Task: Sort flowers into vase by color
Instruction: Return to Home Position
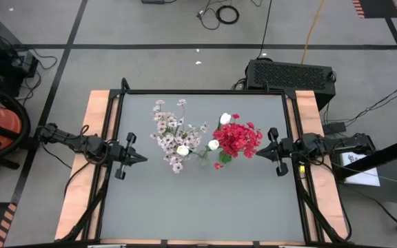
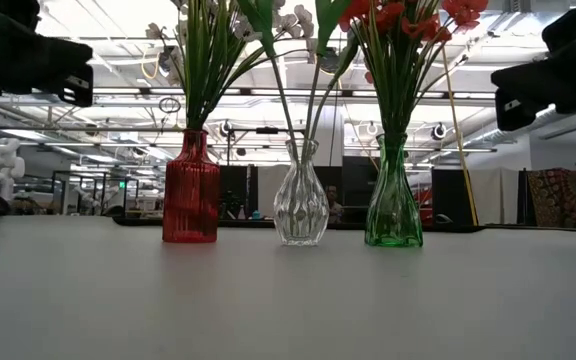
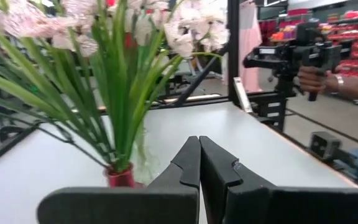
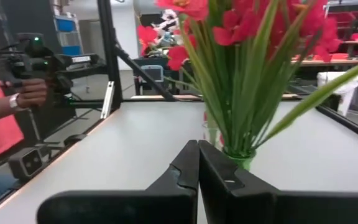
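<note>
Three vases stand in a row at the table's middle. A red vase [image 2: 190, 190] holds pinkish-white flowers [image 1: 174, 134], a clear vase [image 2: 301, 197] holds white buds [image 1: 214, 145], and a green vase [image 2: 393, 195] holds red flowers [image 1: 238, 138]. The stems stand in the vases' necks. My left gripper [image 1: 140, 158] hangs shut and level at the table's left edge, pointing at the red vase [image 3: 122, 176]. My right gripper [image 1: 259, 149] hangs shut and level at the right edge, pointing at the green vase [image 4: 241, 160]. Both are apart from the vases.
A black frame [image 1: 205, 91] and wooden side strips [image 1: 95, 117] border the grey table. A black box [image 1: 289, 74] sits beyond the far right corner. Beyond the table a person's hand [image 3: 316, 78] holds a dark device. Bare tabletop lies in front of the vases.
</note>
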Robot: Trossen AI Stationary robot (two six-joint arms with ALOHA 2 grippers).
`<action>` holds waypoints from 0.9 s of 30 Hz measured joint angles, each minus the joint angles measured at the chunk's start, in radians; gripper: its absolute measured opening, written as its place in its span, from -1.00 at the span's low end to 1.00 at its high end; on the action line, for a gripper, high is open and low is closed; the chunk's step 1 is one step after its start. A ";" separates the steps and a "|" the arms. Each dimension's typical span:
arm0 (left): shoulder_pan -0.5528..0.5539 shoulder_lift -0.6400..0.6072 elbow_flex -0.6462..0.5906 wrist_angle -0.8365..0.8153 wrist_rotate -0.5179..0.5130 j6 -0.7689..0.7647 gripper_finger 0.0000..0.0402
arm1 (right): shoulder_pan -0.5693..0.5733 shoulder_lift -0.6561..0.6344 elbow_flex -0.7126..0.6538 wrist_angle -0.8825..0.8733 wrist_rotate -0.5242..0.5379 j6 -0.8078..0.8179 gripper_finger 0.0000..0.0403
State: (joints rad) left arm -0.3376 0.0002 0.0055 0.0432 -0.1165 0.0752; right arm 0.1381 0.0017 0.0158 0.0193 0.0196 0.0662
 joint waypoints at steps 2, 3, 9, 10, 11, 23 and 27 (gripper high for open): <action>0.021 0.000 0.000 0.000 0.000 0.013 -1.00 | -0.014 0.000 0.000 0.000 0.000 -0.005 -1.00; 0.034 0.000 0.000 0.000 0.000 0.018 -1.00 | -0.022 0.000 0.000 0.000 0.000 -0.008 -1.00; 0.122 0.000 0.000 -0.007 0.046 0.018 -1.00 | -0.075 0.000 0.000 -0.003 -0.025 -0.006 -1.00; 0.136 0.000 0.000 -0.008 0.052 0.018 -1.00 | -0.084 0.000 0.000 -0.003 -0.026 -0.003 -1.00; 0.149 0.000 0.000 -0.008 0.054 0.019 -1.00 | -0.095 0.000 0.000 -0.003 -0.026 -0.003 -1.00; 0.213 0.000 0.000 -0.009 0.067 0.012 -1.00 | -0.150 0.001 0.000 -0.003 -0.046 -0.007 -1.00; 0.213 0.000 0.000 -0.010 0.073 0.011 -1.00 | -0.150 0.005 0.000 -0.003 -0.046 -0.008 -1.00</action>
State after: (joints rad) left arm -0.1249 0.0002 0.0055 0.0334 -0.0437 0.0865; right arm -0.0120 0.0067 0.0154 0.0162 -0.0265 0.0578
